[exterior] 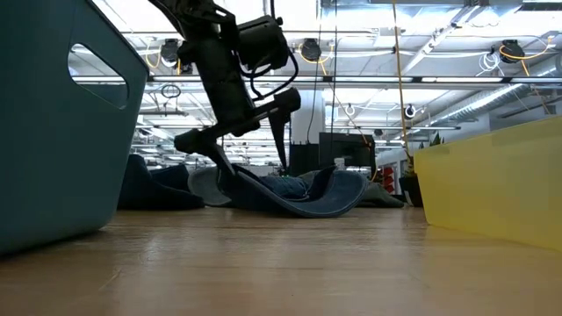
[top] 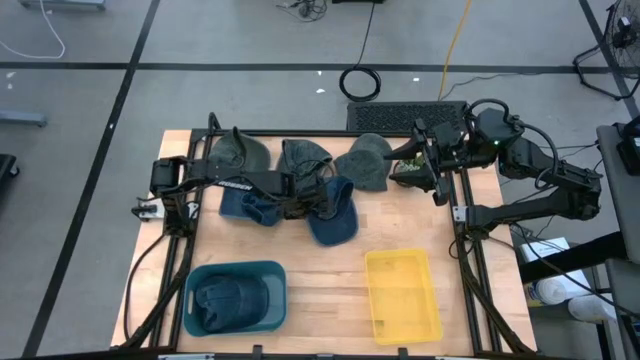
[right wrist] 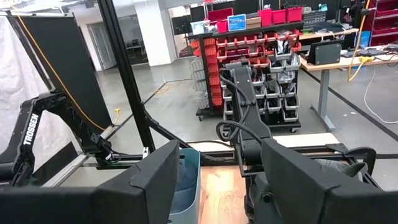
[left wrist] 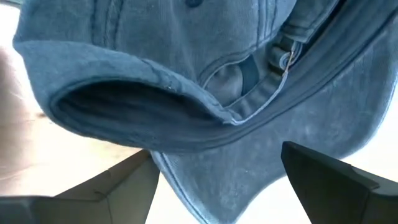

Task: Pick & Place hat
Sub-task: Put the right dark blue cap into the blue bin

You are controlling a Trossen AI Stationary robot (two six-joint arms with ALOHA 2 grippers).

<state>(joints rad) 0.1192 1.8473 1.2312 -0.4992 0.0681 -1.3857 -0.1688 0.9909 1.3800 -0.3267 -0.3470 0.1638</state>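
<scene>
High view: left fingers (top: 322, 200) spread over blue hat (top: 335, 215).

Wooden table (top: 330, 275): 5 hats in a row along the far side, teal bin (top: 235, 297) and yellow bin (top: 402, 296) at the near edge.

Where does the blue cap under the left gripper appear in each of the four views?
High view: blue cap at table centre, by the left gripper.
Low view: centre, brim curled up.
Left wrist view: fills the picture.
Right wrist view: not in it.
Shared landmark: teal bin.
</scene>
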